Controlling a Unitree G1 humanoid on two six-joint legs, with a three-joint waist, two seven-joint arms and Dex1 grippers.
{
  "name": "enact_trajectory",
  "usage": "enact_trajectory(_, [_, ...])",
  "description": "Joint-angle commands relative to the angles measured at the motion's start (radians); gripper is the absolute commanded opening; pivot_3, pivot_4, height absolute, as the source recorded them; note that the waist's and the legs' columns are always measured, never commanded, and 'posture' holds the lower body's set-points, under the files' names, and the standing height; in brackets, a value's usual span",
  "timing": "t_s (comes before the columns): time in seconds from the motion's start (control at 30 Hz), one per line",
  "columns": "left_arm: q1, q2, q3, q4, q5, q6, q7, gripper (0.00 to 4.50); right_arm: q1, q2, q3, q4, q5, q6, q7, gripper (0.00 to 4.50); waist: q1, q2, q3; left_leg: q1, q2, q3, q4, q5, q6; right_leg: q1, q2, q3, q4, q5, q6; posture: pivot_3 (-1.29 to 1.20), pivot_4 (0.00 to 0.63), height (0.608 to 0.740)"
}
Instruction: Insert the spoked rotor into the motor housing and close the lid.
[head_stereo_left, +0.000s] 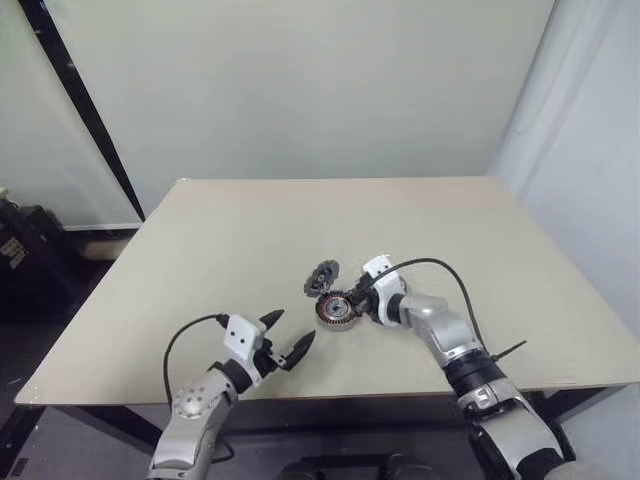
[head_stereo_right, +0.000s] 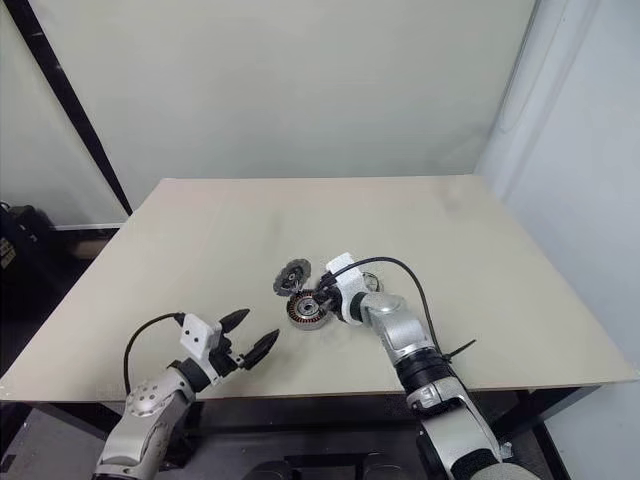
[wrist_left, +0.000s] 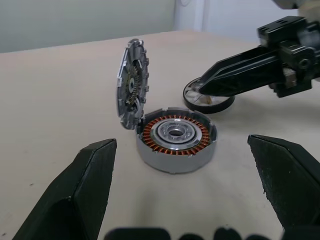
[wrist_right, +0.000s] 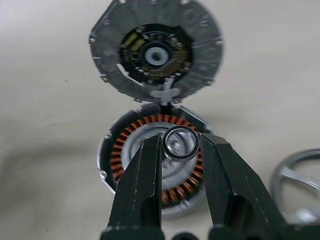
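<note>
Tabletop (head_stereo_left: 200, 230) of pale wood, with the motor housing (wrist_left: 172, 162) a little below and right of centre in the left eye view, open face up, copper-brown windings ringed around a silver hub. Lid (wrist_left: 131, 85) off the cup, stood nearly on edge just up and left of the housing in that view, lower edge meeting the housing's rim, dark toothed face turned toward the cup. Spoked rotor (wrist_right: 300, 185) flat on the tabletop, not in the housing, close beside it at the lower right edge of the right wrist view; in the left wrist view, just past the cup at upper right, under the tip of the other arm's black fingers. Right tool (wrist_right: 180, 145) reaching in from the right of the left eye view, angled downward, fingers drawn close and pinched on a small dark-rimmed metal ring (wrist_right: 181, 128), held above the housing's centre and clear of the windings. Left tool (head_stereo_left: 293, 330) low in the left eye view, left of centre, well apart from the housing, pointed toward it, fingers spread wide with nothing between them, housing and lid framed in the gap in the left wrist view
</note>
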Motion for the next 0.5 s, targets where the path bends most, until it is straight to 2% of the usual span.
enact_trajectory(0.03, [0.0,0.018,0.025,-0.02,0.003,-0.02,-0.002,4.5,-0.053,0.025,0.012,0.033,-0.013,-0.038,0.004,0.8,0.0,0.0,0.0,0.0,0.0,0.0,0.0,0.0,0.0,0.0,0.0,0.0,0.0,0.0,0.0,0.0,0.0,0.74])
enact_trajectory(0.5, [0.037,0.063,0.07,-0.037,-0.017,-0.011,-0.018,4.5,-0.121,0.08,0.013,0.222,-0.046,-0.132,-0.006,0.8,-0.001,0.0,0.0,0.0,0.001,0.0,-0.002,0.0,0.0,-0.001,0.0,0.0,0.0,0.0,0.0,0.0,0.0,0.74])
